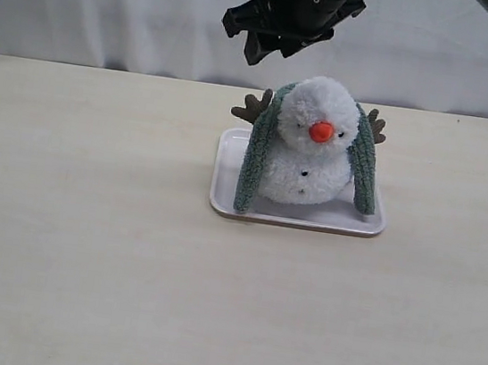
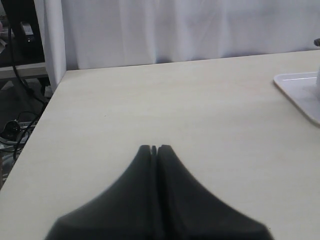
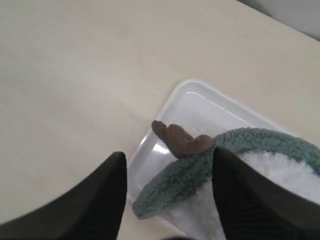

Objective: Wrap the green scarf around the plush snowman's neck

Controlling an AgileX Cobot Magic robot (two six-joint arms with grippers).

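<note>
The plush snowman (image 1: 313, 147) sits upright on a white tray (image 1: 227, 176), its orange nose facing the camera. The green scarf (image 1: 254, 161) runs behind its head, and its two ends hang down either side of the body to the tray. The front of the neck (image 1: 309, 155) is bare white plush. My right gripper (image 1: 275, 47) hovers above and to the left of the head, open and holding nothing. In the right wrist view its jaws (image 3: 170, 152) stand apart over the scarf's end (image 3: 190, 177) and a brown twig arm (image 3: 180, 140). My left gripper (image 2: 154, 147) is shut and empty over bare table.
The pale wooden table (image 1: 83, 242) stretches wide around the tray. A white curtain (image 1: 114, 3) hangs along the back edge. In the left wrist view the tray's corner (image 2: 300, 92) shows at the side, and cables lie beyond the table's edge (image 2: 15, 130).
</note>
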